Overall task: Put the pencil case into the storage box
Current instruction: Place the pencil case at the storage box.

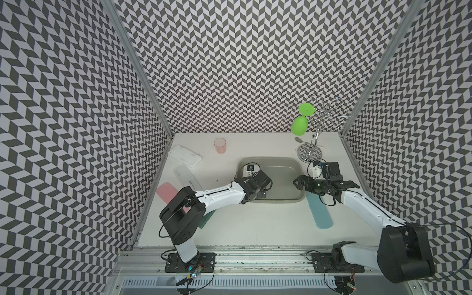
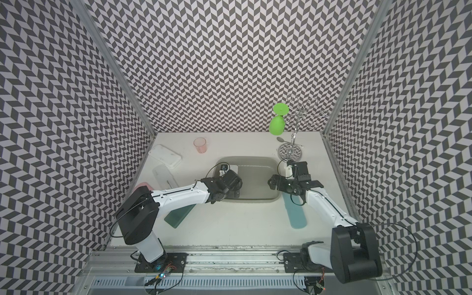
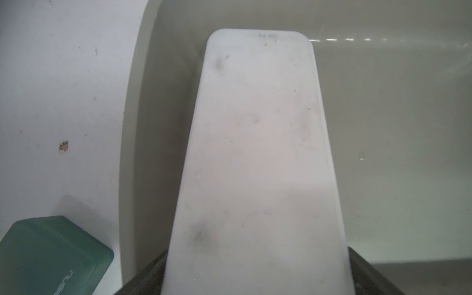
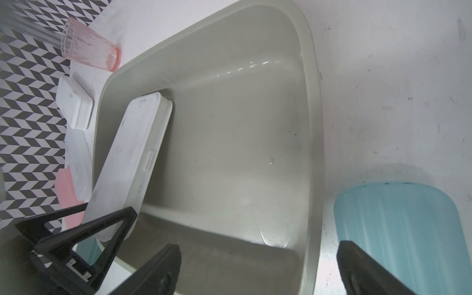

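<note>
The grey-olive storage box [image 1: 283, 184] [image 4: 229, 143] sits mid-table. A white pencil case [image 3: 255, 143] [image 4: 132, 153] lies along its left side, far end down on the floor and near end raised at the near wall. My left gripper [image 3: 255, 273] [image 1: 260, 190] straddles that near end. One dark finger [image 3: 143, 277] shows at each long edge of the case, and they are open, not pressing on it. My right gripper [image 4: 258, 273] hovers open and empty over the box's near right corner, next to a blue pencil case [image 4: 398, 224] [image 1: 320, 213] on the table.
A dark green case [image 2: 178, 214] [image 3: 48, 255] lies under the left arm. A pink case [image 1: 166, 191], a translucent case [image 1: 186, 176] and a white lidded box [image 1: 185, 155] lie at the left. A pink cup [image 1: 220, 145], a spoon [image 1: 298, 139] and a chrome rack [image 1: 310, 150] holding a green glass [image 1: 298, 125] stand at the back.
</note>
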Action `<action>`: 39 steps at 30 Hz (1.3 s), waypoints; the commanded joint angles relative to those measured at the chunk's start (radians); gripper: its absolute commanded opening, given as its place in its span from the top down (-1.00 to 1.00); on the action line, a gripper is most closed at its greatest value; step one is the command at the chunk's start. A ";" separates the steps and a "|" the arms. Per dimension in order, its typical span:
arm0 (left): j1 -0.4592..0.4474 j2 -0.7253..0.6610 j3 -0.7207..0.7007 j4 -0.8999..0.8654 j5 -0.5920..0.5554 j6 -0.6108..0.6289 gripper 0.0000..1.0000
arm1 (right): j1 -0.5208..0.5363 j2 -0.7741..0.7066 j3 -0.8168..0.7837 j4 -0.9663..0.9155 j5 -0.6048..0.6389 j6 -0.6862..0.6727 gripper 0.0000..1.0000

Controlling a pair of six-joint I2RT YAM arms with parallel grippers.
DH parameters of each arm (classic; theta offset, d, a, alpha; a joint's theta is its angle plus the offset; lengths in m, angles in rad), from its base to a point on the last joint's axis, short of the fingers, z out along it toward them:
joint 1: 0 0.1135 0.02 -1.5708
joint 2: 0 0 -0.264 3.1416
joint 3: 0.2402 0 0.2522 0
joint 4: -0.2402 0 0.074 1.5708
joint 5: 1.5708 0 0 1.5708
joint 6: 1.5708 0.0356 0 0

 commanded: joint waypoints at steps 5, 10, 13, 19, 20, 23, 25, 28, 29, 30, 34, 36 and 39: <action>-0.008 -0.004 0.073 -0.008 -0.022 0.030 -1.00 | -0.001 0.012 0.029 0.006 0.008 -0.014 -0.99; -0.005 -0.047 0.102 -0.064 -0.030 0.049 -1.00 | -0.001 0.017 0.081 -0.037 -0.005 -0.023 -0.99; 0.000 -0.129 0.134 -0.118 -0.094 0.087 -1.00 | -0.004 -0.008 0.120 -0.113 0.108 0.003 -0.99; 0.106 -0.305 0.079 -0.080 -0.083 0.190 -1.00 | -0.006 -0.008 0.149 -0.295 0.242 0.006 -0.99; 0.121 -0.331 0.052 -0.057 -0.073 0.206 -1.00 | -0.005 -0.010 0.141 -0.320 0.269 0.010 -0.99; 0.153 -0.375 -0.019 -0.004 -0.023 0.257 -1.00 | -0.005 -0.034 0.114 -0.372 0.315 0.025 -0.99; 0.162 -0.388 -0.048 0.012 0.013 0.291 -1.00 | -0.005 -0.059 0.094 -0.395 0.318 0.039 -0.99; 0.162 -0.406 -0.080 0.023 0.042 0.337 -1.00 | -0.003 -0.081 0.081 -0.429 0.311 0.046 -0.99; 0.164 -0.417 -0.096 0.033 0.047 0.345 -1.00 | -0.003 -0.083 0.086 -0.445 0.323 0.055 -0.99; 0.167 -0.432 -0.115 0.047 0.054 0.349 -1.00 | -0.003 -0.078 0.092 -0.461 0.341 0.063 -0.99; 0.182 -0.477 -0.181 0.098 0.100 0.353 -1.00 | -0.003 -0.035 0.090 -0.482 0.342 0.072 -0.99; 0.189 -0.493 -0.210 0.111 0.109 0.354 -1.00 | -0.002 0.004 0.086 -0.488 0.335 0.079 -0.99; 0.199 -0.517 -0.240 0.123 0.122 0.379 -1.00 | 0.006 0.067 0.083 -0.513 0.321 0.087 -0.99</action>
